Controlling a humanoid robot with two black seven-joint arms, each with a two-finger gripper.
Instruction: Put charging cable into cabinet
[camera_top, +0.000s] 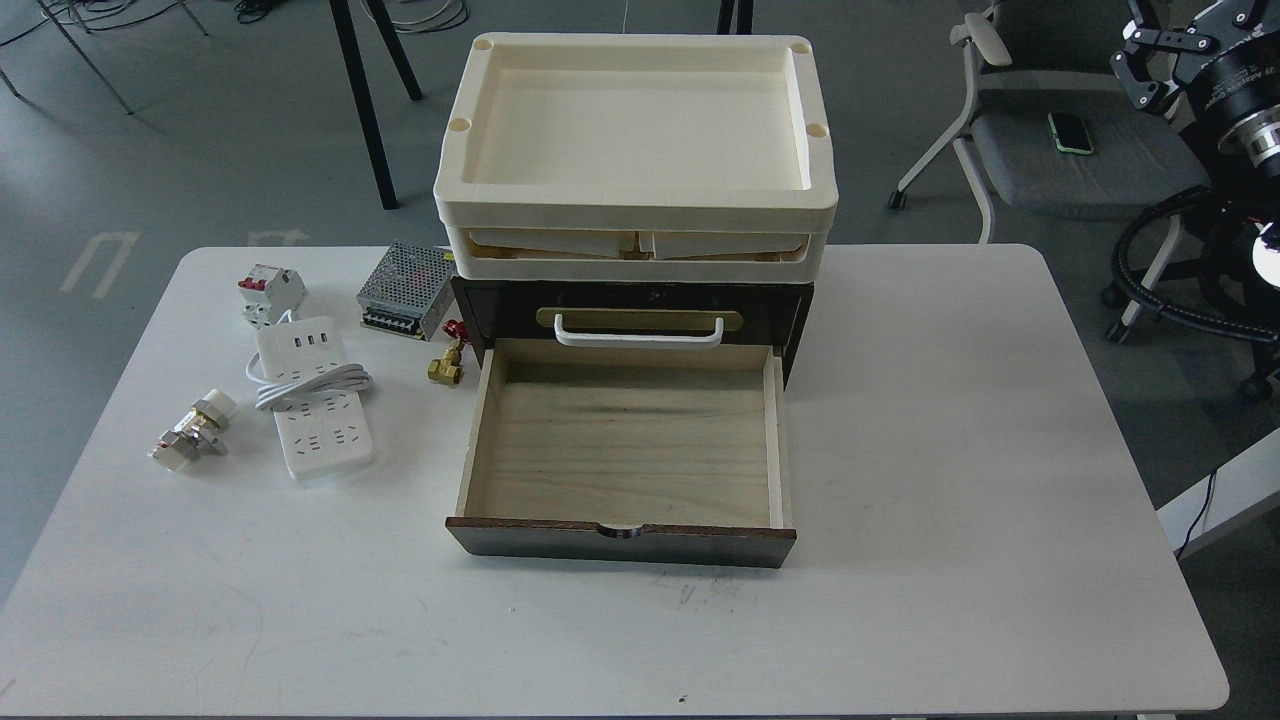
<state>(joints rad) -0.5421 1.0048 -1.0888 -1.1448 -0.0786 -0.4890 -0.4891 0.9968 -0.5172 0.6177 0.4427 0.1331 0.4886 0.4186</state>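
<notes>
Charging cable (313, 402) lies flat on bench (960, 420), long axis running near-to-far, cord coiled across its middle, just left of cabinet's (630, 300) open drawer (622, 440). Only right claw (1165, 55) in view: raised far off to the right, well apart; fingers out of view, holding nothing. Left arm not visible.

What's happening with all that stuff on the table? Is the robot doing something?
Nothing is being held right now. The white charging cable lies on the table, left of the dark wooden cabinet. The cabinet's lower drawer is pulled out and has nothing in it, so the cable has not gone in yet. Cream trays sit stacked on top of the cabinet. One black robot arm shows at the top right edge, far from the table.
</notes>
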